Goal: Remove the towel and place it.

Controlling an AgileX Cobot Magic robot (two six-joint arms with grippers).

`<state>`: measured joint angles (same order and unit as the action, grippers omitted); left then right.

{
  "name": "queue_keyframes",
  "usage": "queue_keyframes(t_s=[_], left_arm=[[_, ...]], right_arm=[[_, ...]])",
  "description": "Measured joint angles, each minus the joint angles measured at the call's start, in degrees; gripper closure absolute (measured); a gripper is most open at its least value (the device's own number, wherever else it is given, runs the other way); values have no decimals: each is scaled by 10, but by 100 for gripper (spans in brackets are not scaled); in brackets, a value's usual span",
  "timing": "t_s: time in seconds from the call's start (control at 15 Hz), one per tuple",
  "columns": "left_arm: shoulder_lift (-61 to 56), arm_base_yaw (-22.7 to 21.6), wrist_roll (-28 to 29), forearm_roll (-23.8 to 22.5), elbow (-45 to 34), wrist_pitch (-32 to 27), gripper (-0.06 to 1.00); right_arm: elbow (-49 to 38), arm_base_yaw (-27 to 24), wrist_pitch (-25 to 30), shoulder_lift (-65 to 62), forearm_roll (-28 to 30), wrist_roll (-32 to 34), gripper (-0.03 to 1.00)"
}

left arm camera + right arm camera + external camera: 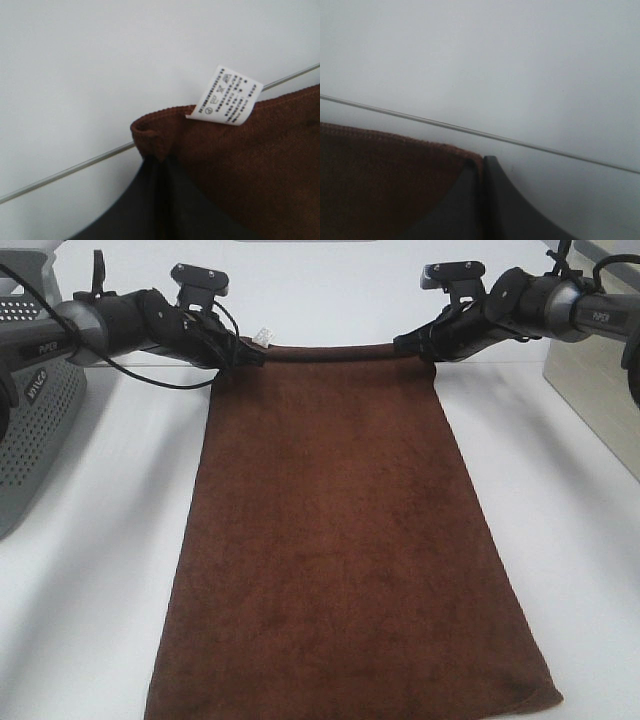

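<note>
Where white table [90, 570] spreads, brown towel [340, 540] lies.

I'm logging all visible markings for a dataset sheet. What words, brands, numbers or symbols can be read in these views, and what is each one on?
"PIPER": on the right arm's link.
"PIPER": on the left arm's link.
White care tag on the towel: rows of laundry symbols and small print, too blurred to read.
Grey perforated housing: dark lettering, not legible.
Right wrist view: no text.
</note>
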<state>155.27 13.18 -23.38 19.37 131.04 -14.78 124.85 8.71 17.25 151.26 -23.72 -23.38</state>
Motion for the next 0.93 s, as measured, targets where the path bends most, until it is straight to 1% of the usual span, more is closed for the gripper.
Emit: queue_keyframes(t_s=[0.27,0.47,0.53,0.6,0.67,0.73,0.8,0.87,0.93], left_arm=[[22,4,0,3,0,36,94],[28,9,0,4,0,69,94],[28,10,0,4,0,78,94],[28,10,-1,4,0,89,92],[28,10,-1,4,0,96,87],[28,10,-1,4,0,100,81],[28,10,0,4,0,105,57],[29,10,3,4,0,107,44],[30,10,4,4,0,107,35]], right_arm=[[0,0,-25,10,-26,0,96],[0,0,-27,11,-41,0,95],[0,0,-27,11,-42,0,92],[0,0,-28,11,-43,0,86],[0,0,-29,13,-43,0,78],[0,0,-29,13,-44,0,67],[0,0,-29,13,-45,0,44],[0,0,-28,13,-45,0,38],[0,0,-25,13,-45,0,36]])
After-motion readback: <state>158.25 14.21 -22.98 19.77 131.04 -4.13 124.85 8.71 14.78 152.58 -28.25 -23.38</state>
